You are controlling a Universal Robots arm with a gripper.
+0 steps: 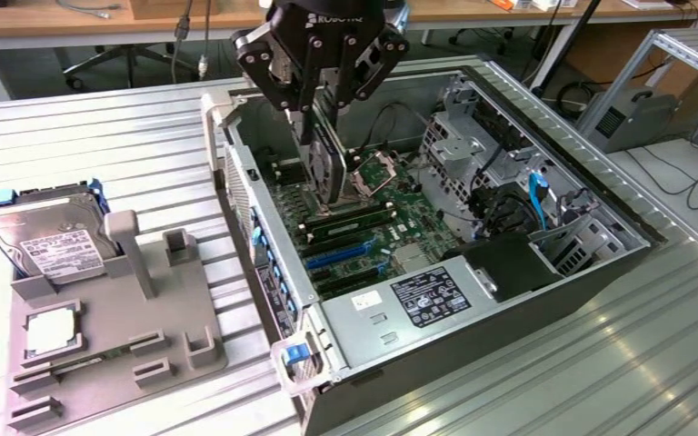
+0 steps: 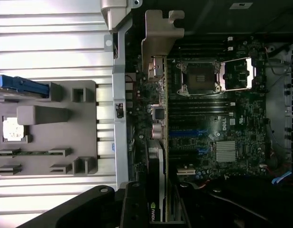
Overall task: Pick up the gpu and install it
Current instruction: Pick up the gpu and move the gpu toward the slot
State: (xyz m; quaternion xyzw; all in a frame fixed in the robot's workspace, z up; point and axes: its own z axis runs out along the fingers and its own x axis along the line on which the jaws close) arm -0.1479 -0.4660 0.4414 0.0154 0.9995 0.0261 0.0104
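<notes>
Slatted metal table (image 1: 106, 136), open PC case (image 1: 243, 195). Item: gpu (image 1: 324, 168), upright, clamped between gripper (image 1: 319, 136) fingers, over motherboard (image 1: 416, 218), beyond blue slots (image 1: 343, 256). Handling, as judged: keep vertical, square edge to slot, bracket to case wall.

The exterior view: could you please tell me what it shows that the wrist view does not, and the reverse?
Exterior view's own: the gripper from outside, shut on the gpu standing on edge over the motherboard; the labelled power supply; an office chair. Wrist view's own: the NVIDIA logo on the gpu's edge. Shared: the gpu, the motherboard, the open CPU socket, the gray fixture holding the CPU chip.
</notes>
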